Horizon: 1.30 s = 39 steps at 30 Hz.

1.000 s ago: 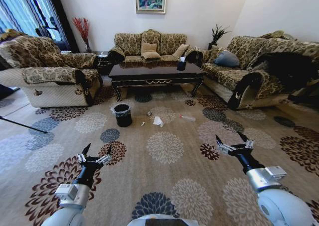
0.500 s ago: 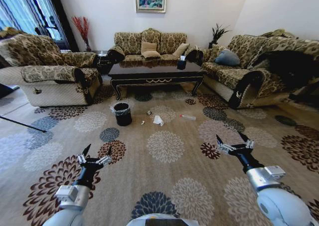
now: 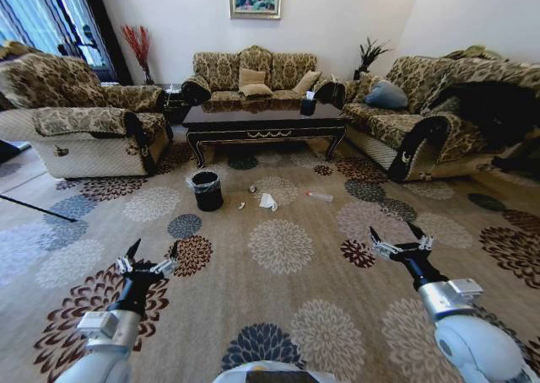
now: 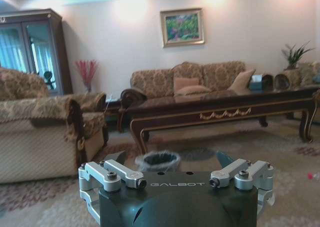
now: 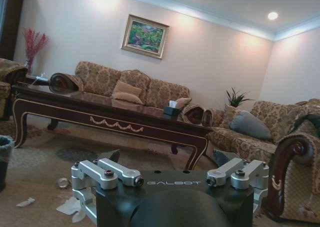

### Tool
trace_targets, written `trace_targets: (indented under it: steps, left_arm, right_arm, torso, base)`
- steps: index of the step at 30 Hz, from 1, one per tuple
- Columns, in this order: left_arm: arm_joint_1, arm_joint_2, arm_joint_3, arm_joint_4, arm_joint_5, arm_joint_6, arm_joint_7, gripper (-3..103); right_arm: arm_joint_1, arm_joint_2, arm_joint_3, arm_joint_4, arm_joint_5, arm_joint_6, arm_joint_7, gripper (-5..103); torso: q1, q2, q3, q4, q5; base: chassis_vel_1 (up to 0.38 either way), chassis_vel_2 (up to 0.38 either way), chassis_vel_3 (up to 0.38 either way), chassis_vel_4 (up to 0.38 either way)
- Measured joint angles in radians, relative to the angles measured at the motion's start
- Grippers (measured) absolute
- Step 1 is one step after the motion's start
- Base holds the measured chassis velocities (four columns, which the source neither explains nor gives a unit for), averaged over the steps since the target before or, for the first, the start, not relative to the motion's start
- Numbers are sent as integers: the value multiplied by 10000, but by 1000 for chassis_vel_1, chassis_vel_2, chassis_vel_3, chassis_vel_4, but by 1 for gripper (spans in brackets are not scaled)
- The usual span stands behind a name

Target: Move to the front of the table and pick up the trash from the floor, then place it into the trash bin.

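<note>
Carpet (image 3: 278,315) nearer the table (image 3: 263,120) (camera shifted)

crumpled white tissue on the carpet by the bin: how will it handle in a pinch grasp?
The tissue looks crumpled and irregular, so it is probably floppy and very light; it should compress between the fingers rather than resist. Lying on patterned carpet, it seems unlikely to roll or slide, though a nudge could shift it.

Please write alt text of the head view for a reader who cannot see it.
Both grippers, left and right, hover with jaws open over a flowered carpet, far from the trash lying ahead. The bin stands left of the trash, in front of the dark table; sofas surround it.
</note>
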<state>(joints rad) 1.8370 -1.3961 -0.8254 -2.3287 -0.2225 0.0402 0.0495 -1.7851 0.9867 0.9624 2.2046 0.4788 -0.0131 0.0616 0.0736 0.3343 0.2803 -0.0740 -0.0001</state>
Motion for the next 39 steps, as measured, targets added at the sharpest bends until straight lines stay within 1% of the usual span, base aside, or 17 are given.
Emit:
trace_targets:
  steps: [3,6,7,11,12,17,19,22,25,28,29,32,33,35,36,39]
  left_arm:
    - [-64,1,-107,286,-47,-83,-8,100]
    - [-244,74,-448,495,-376,-87,-11,100]
    - [-244,74,-448,495,-376,-87,-11,100]
    - [-609,238,-1022,719,-875,77,-1,100]
    - [-609,238,-1022,719,-875,77,-1,100]
    - [-1158,630,-2021,1324,-1484,194,60,100]
    - [-1209,680,-2122,1397,-1529,194,68,100]
    - [-1379,913,-2529,1737,-1795,195,97,100]
    - [-1372,889,-2500,1748,-1802,188,109,100]
    - [-1274,688,-2138,1483,-1682,190,113,100]
    - [-1274,688,-2138,1483,-1682,190,113,100]
    - [-1071,452,-1693,841,-1714,330,111,100]
    - [-1071,452,-1693,841,-1714,330,111,100]
    - [-900,280,-1397,272,-1724,461,111,100]
    - [-900,280,-1397,272,-1724,461,111,100]
    - [-775,217,-1230,-108,-1700,557,110,100]
  right_arm:
    - [48,-26,29,-173,-18,101,1,100]
    - [141,-71,110,-459,-32,227,3,100]
    - [141,-71,110,-459,-32,227,3,100]
    - [299,-231,388,-946,-69,390,-13,100]
    - [299,-231,388,-946,-69,390,-13,100]
    - [331,-581,956,-1868,-125,575,-44,100]
    - [330,-607,1013,-1970,-138,600,-46,100]
    - [343,-689,1192,-2308,-154,674,-63,100]
    - [347,-698,1197,-2301,-142,679,-64,100]
    - [319,-675,1152,-2000,-130,683,-68,100]
    - [319,-675,1152,-2000,-130,683,-68,100]
    - [264,-575,989,-1611,-36,750,-80,100]
    - [264,-575,989,-1611,-36,750,-80,100]
    - [227,-470,808,-1359,126,889,-132,100]
    - [227,-470,808,-1359,126,889,-132,100]
    - [200,-365,702,-1249,89,999,-222,100]
  torso:
    - [-34,-93,-62,0,0]
    - [-90,-239,-151,1,0]
    - [-90,-239,-151,1,0]
    - [-148,-429,-284,0,1]
    - [-148,-429,-284,0,1]
    - [-219,-664,-446,0,0]
    - [-229,-693,-464,0,1]
    - [-289,-856,-568,-1,1]
    - [-315,-951,-636,2,1]
    - [-353,-1100,-746,0,-1]
    - [-353,-1100,-746,0,-1]
    - [-406,-1236,-832,0,1]
    - [-406,-1236,-832,0,1]
    - [-439,-1359,-921,0,4]
    - [-439,-1359,-921,0,4]
    - [-476,-1511,-1036,0,3]
  base:
    - [0,0,0,0]
    - [0,0,0,0]
    - [0,0,0,0]
    - [0,0,0,0]
    - [0,0,0,0]
    - [0,0,0,0]
    - [0,0,0,0]
    - [0,0,0,0]
    - [0,0,0,0]
    - [0,0,0,0]
    - [0,0,0,0]
    - [0,0,0,0]
    - [0,0,0,0]
    - [0,0,0,0]
    - [0,0,0,0]
    - [0,0,0,0]
